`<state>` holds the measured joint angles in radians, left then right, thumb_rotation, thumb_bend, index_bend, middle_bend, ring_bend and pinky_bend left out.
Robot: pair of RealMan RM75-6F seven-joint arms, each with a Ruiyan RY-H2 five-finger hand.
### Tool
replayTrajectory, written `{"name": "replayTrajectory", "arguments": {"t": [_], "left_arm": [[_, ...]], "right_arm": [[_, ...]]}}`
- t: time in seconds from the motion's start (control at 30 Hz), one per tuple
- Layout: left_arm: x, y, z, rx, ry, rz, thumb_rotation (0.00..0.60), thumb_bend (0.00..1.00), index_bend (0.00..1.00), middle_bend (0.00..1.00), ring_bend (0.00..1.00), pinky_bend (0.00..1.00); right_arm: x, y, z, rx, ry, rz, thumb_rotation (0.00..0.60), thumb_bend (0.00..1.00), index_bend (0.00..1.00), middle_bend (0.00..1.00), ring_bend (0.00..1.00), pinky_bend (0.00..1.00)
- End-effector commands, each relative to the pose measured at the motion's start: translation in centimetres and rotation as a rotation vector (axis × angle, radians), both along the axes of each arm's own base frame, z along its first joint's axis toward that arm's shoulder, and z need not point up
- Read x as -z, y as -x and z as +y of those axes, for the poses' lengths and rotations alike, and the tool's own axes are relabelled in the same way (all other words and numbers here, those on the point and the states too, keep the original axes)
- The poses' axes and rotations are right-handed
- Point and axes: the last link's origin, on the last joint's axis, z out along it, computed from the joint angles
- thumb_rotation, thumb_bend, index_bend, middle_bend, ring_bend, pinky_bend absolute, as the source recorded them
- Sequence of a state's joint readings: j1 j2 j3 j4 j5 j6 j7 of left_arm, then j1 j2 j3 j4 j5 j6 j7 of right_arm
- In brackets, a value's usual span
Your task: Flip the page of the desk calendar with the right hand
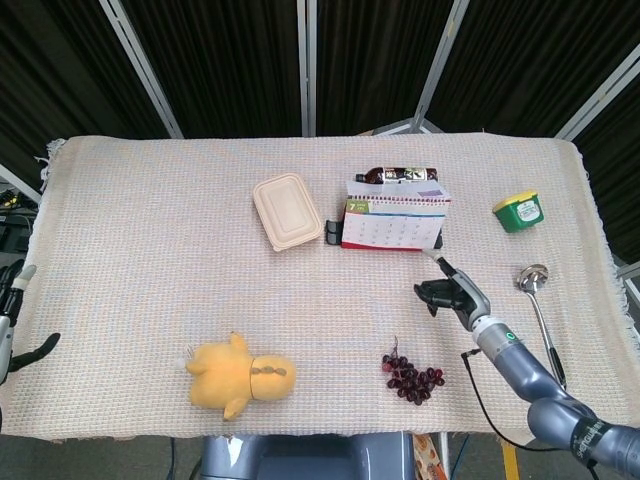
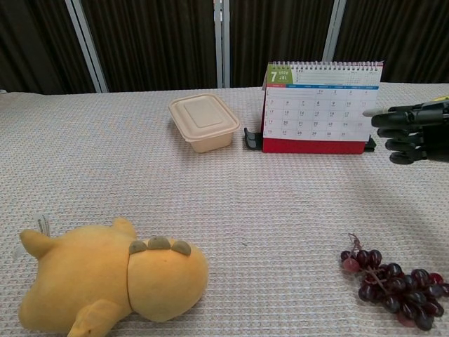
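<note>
The desk calendar (image 1: 393, 224) (image 2: 320, 107) stands upright near the table's middle back, showing a July page with a red base and spiral top. My right hand (image 1: 448, 290) (image 2: 412, 132) hovers just in front and to the right of it, fingers apart and stretched toward the calendar's right edge, holding nothing. In the chest view its fingertips are level with the calendar's right side, close to it but apart. My left hand (image 1: 12, 320) stays at the table's left edge, open, fingers spread.
A beige lidded box (image 1: 286, 210) sits left of the calendar, a dark bottle (image 1: 400, 176) lies behind it. A yellow plush (image 1: 240, 374) and grapes (image 1: 413, 376) lie near the front. A green tub (image 1: 519, 210) and a metal ladle (image 1: 537, 300) are on the right.
</note>
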<state>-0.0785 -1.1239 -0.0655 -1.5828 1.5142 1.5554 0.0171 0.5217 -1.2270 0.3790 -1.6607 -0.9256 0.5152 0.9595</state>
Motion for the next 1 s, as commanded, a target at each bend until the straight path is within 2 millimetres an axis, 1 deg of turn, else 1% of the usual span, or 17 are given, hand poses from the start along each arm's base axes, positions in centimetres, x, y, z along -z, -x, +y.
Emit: {"name": "replayTrajectory", "arguments": {"t": [0.03, 0.17, 0.33, 0.67, 1.0], "left_arm": [[0.1, 0.0, 0.1, -0.002, 0.004, 0.003, 0.600, 0.21, 0.00, 0.00, 0.00, 0.00], [0.2, 0.0, 0.2, -0.001, 0.006, 0.004, 0.600, 0.21, 0.00, 0.00, 0.00, 0.00], [0.5, 0.0, 0.4, 0.000, 0.013, 0.009, 0.600, 0.21, 0.00, 0.00, 0.00, 0.00], [0.7, 0.0, 0.7, 0.003, 0.019, 0.015, 0.600, 0.21, 0.00, 0.00, 0.00, 0.00], [0.3, 0.0, 0.7, 0.016, 0.006, 0.004, 0.600, 0.21, 0.00, 0.00, 0.00, 0.00]], "right_arm": [[1.4, 0.3, -1.2, 0.030, -0.012, -0.014, 0.600, 0.35, 0.04, 0.81, 0.82, 0.76], [2.0, 1.0, -1.7, 0.053, -0.014, -0.008, 0.600, 0.35, 0.04, 0.81, 0.82, 0.76], [2.9, 1.6, -1.5, 0.078, -0.031, -0.014, 0.600, 0.35, 0.04, 0.81, 0.82, 0.76], [3.9, 1.5, -2.1, 0.069, -0.040, -0.012, 0.600, 0.36, 0.04, 0.81, 0.82, 0.76], [4.7, 2.0, -3.2, 0.098, -0.031, 0.006, 0.600, 0.36, 0.02, 0.81, 0.82, 0.76]]}}
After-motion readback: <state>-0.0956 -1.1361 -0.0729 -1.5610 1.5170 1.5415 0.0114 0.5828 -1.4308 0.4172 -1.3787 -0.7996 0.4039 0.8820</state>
